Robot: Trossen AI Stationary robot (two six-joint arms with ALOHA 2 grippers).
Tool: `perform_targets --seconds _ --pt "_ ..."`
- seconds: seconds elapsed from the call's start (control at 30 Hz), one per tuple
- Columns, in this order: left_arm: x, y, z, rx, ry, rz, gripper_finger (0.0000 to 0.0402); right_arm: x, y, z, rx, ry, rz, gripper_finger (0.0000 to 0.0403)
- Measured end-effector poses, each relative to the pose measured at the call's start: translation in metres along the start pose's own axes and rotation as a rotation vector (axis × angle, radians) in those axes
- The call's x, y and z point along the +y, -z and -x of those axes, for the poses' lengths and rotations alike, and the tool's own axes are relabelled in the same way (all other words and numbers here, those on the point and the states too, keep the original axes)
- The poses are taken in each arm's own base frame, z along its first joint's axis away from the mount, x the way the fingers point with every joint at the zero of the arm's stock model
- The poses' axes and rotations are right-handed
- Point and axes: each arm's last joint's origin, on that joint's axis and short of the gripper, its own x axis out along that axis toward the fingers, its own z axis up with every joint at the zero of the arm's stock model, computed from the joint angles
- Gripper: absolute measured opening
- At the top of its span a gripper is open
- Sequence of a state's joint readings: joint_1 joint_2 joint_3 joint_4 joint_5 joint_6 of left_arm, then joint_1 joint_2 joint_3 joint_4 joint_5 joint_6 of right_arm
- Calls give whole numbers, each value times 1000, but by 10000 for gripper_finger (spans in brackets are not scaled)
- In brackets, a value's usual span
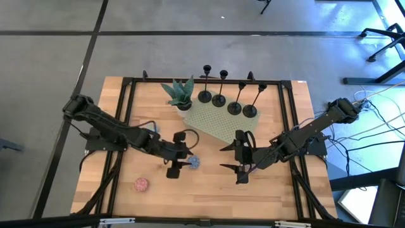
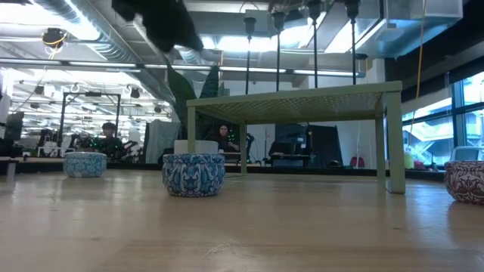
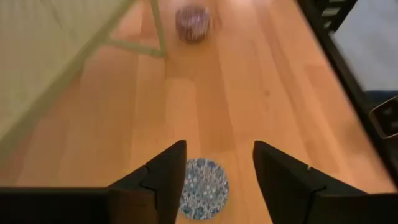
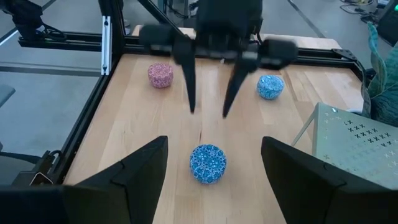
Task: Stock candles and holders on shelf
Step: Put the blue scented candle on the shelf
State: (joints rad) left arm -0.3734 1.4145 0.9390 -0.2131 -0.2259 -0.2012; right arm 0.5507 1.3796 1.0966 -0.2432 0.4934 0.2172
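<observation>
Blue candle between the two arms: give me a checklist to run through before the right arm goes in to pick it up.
1. Blue candle sits flat on the table, nothing on it: ok.
2. Right end effector is open, with the candle lined up in its gap: ok.
3. Left end effector is open and holds nothing: ok.
4. Left end effector is out of the way: not ok; it hangs just beyond the candle, so a forward reach may meet it.
5. Shelf has free room at its front: ok; the four holders stand along its back edge.
6. Candle fits the right end effector's gap: looks ok.
</observation>
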Motion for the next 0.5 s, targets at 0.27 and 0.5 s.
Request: perform_targets --seconds 0.27,0.5 --pt "7 18 -40 150 81 26 248 0 0 0 2 0 56 264" --pt "18 29 -60 216 47 19 289 0 0 0 1 0 76 264"
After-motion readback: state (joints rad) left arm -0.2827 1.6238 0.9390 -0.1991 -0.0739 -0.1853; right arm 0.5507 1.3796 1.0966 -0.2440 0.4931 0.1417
